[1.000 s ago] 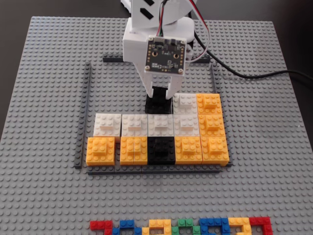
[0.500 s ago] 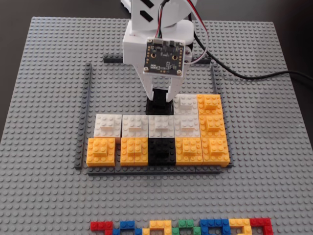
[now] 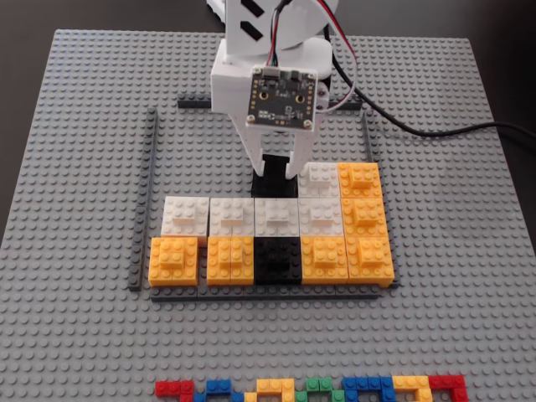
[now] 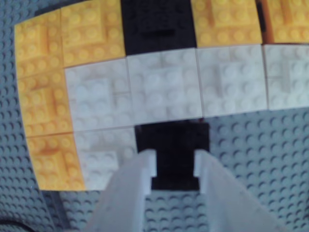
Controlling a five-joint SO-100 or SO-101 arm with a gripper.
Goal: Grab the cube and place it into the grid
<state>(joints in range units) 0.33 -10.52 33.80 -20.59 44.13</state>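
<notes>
The black cube (image 3: 272, 186) sits on the studded baseplate inside the grid (image 3: 152, 167), in the third row from the front. It touches the white row (image 3: 230, 216) in front of it and a white block (image 3: 318, 176) on its right. My gripper (image 3: 275, 172) hangs straight over it, fingers on either side of its raised brick. In the wrist view the cube (image 4: 174, 140) fills the gap between the two white fingers (image 4: 145, 166), so the gripper (image 4: 175, 166) is shut on it.
Orange blocks (image 3: 364, 218) fill the front row and the right column, with a second black block (image 3: 276, 258) in the front row. The grid's back-left part (image 3: 193, 159) is bare baseplate. Small multicoloured bricks (image 3: 310, 389) line the front edge. A black cable (image 3: 452, 130) runs off right.
The wrist has shifted slightly right and tilted a little over the cube. The cube and the other blocks have not moved.
</notes>
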